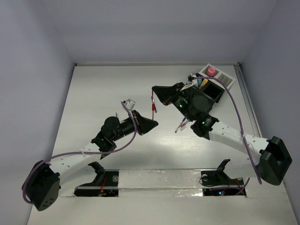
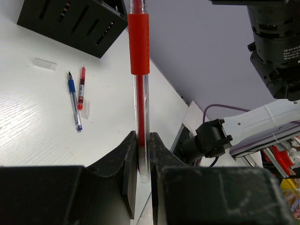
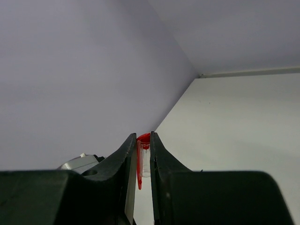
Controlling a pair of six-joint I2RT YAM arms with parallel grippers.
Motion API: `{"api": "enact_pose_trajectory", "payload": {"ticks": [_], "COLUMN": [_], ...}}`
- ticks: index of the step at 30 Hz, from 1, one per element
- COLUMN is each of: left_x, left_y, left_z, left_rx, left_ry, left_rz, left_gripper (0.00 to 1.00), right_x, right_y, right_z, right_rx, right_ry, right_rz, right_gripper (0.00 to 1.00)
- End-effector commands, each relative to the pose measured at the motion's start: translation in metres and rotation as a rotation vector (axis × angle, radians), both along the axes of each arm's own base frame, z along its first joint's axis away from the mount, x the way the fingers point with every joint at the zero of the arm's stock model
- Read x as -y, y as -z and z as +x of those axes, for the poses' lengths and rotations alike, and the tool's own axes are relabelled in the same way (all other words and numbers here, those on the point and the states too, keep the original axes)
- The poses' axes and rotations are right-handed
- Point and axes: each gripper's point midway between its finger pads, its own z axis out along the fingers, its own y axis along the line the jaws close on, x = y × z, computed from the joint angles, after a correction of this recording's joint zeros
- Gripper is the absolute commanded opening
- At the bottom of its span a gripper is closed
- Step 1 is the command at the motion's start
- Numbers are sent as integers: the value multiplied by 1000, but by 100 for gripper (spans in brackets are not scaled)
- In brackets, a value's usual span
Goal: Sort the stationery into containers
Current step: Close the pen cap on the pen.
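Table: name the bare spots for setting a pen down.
Widest bare patch: white table, far left, between its back edge, left edge and the left arm. Smaller patch: near centre, between both forearms. Crowded: far right around the black compartmented organizer; also the loose blue pen and red pen beside the right arm.

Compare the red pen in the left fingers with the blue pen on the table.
The red pen is clamped in the left gripper's fingers, off the table; the blue pen lies loose on it. The red pen's grip sleeve is red, the blue pen's blue. Both have thin clear barrels.
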Motion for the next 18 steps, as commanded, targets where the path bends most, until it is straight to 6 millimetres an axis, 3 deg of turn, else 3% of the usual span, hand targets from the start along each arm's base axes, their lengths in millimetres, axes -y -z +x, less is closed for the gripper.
{"api": "enact_pose_trajectory", "payload": {"ticks": [1, 18], "left_x": [1, -1], "left_y": [-41, -47], "left_z": [0, 4], "left_rx": [110, 126], "left_ry": [2, -24], "left_rz": [-64, -62], "left_gripper": [0, 0], "right_x": [-2, -1], "right_y": [-14, 5], "right_z": [-3, -5], "right_rx": [41, 13], "right_ry": [-17, -21], "right_rz": [43, 19], "right_gripper": [0, 0]}}
